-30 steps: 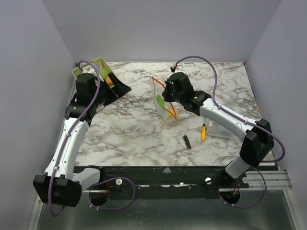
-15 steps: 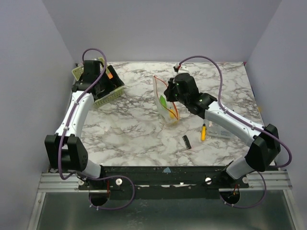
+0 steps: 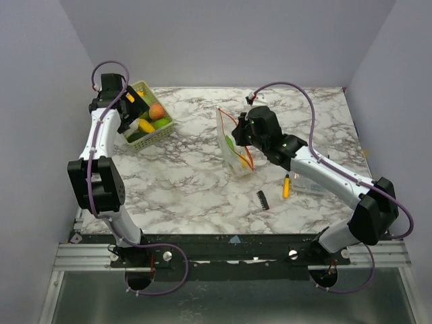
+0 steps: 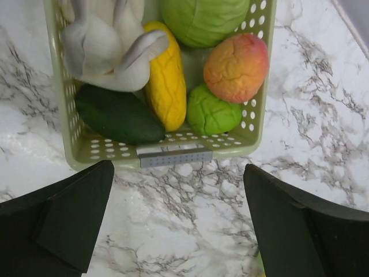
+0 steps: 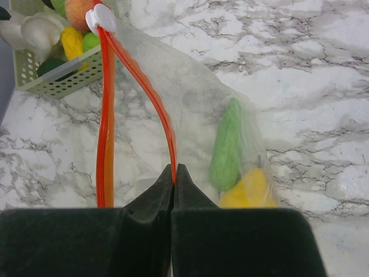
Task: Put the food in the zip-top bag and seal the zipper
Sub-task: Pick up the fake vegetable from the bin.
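The right gripper (image 5: 174,172) is clenched on one lip of the zipper (image 5: 104,127), and its closed tips hide the strip at that spot. The other lip bows away, so the mouth gapes. The clear, crinkly bag (image 5: 190,98) is held upright around mid-table. A green piece (image 5: 228,144) and a yellow piece (image 5: 249,190) blur behind its film, and the top view barely shows them. The left gripper (image 4: 179,173) hangs spread wide, grasping nothing, just beside the end wall of the perforated pale-green basket (image 4: 256,109) at the far left. Its wrist view shows the remaining food (image 4: 165,75) clearly: whitish, yellow, dark green, green and orange lumps, the topmost green one cut off.
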Robot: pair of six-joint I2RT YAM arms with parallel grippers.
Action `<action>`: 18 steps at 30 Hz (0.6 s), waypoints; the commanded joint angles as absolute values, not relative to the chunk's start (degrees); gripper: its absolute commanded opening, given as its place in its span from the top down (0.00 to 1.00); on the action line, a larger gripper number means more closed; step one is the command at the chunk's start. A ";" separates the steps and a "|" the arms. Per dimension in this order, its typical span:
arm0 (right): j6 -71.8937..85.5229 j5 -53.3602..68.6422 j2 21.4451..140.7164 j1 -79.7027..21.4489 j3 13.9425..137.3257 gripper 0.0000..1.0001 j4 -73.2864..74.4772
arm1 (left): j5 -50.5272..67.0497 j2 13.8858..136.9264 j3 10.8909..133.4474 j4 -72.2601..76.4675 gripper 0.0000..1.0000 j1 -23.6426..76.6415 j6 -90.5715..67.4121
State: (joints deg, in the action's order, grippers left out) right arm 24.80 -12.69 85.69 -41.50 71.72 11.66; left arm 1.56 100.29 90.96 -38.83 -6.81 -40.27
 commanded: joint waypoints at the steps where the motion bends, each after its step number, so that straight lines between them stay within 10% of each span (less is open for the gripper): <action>1: 24.15 -10.67 84.94 -41.39 70.75 0.99 9.43 | -5.85 107.10 103.19 -46.73 0.05 -6.49 -29.06; 18: 23.69 -9.88 87.42 -41.30 71.11 0.99 9.29 | -12.78 113.32 108.92 -46.45 0.09 -6.47 -13.51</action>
